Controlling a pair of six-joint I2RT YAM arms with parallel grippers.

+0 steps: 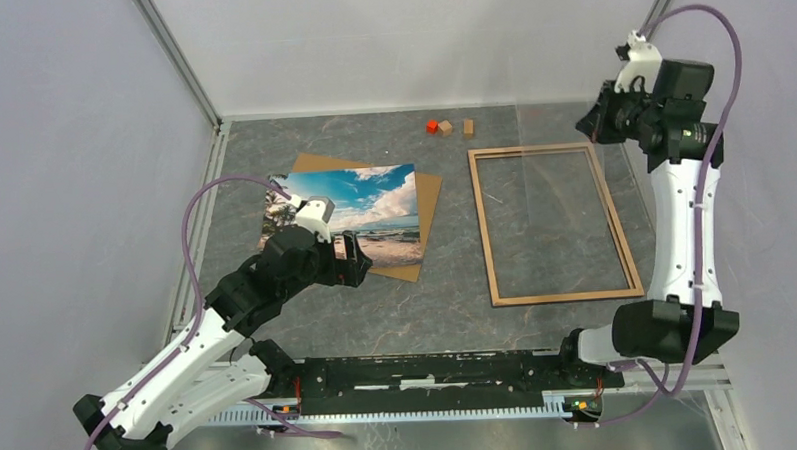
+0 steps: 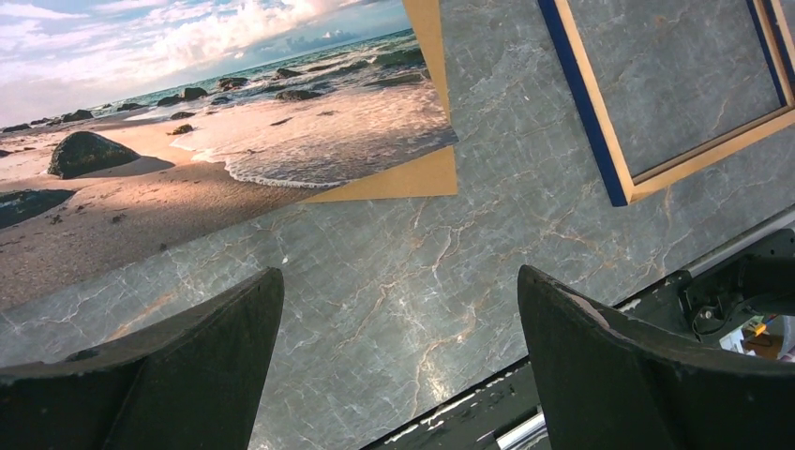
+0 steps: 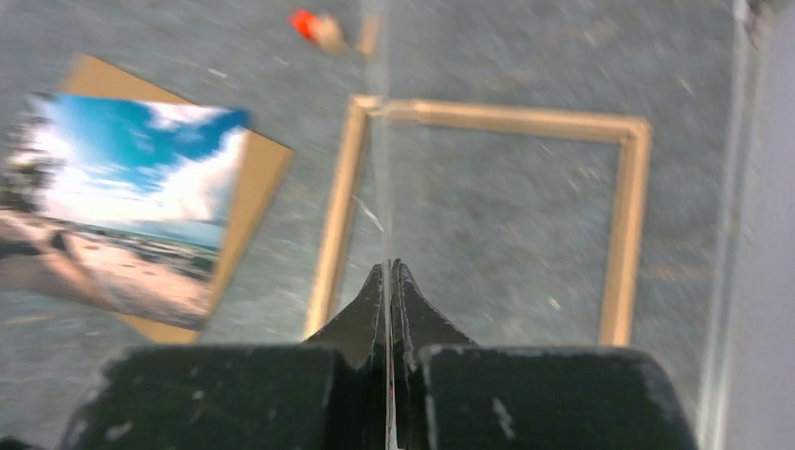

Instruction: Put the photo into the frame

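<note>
Left gripper (image 2: 398, 366) hovers well above the grey marble-pattern table (image 1: 418, 314), near its middle. Its two black fingers (image 2: 187, 375) are spread as wide as they go, with nothing between them and only bare tabletop under the gap. It holds nothing.

Just beyond the left finger is the near edge of the large glossy rectangular beach-scene photo (image 1: 349, 215), with blue sky, white clouds, sand and dark rocks. The finger doesn't touch it. The photo lies flat, picture side up and skewed, on the left half of the table. It rests on a plain brown rectangular backing board (image 1: 426, 196), whose edges stick out on the right and at the near corner.

To the right, clear of both photo and board, the thin-railed rectangular frame (image 1: 555, 225) lies flat with its light wood face up. The left wrist view shows dark blue on its rail edges. Inside it is only table.

Right gripper (image 3: 388, 267) is raised high over the far right, above the frame. Its fingers are pressed together on a thin clear sheet (image 3: 382, 169), seen edge-on as a pale line.

At the far edge are a small red block (image 1: 432, 127) and two small tan wooden blocks (image 1: 445, 127).
</note>
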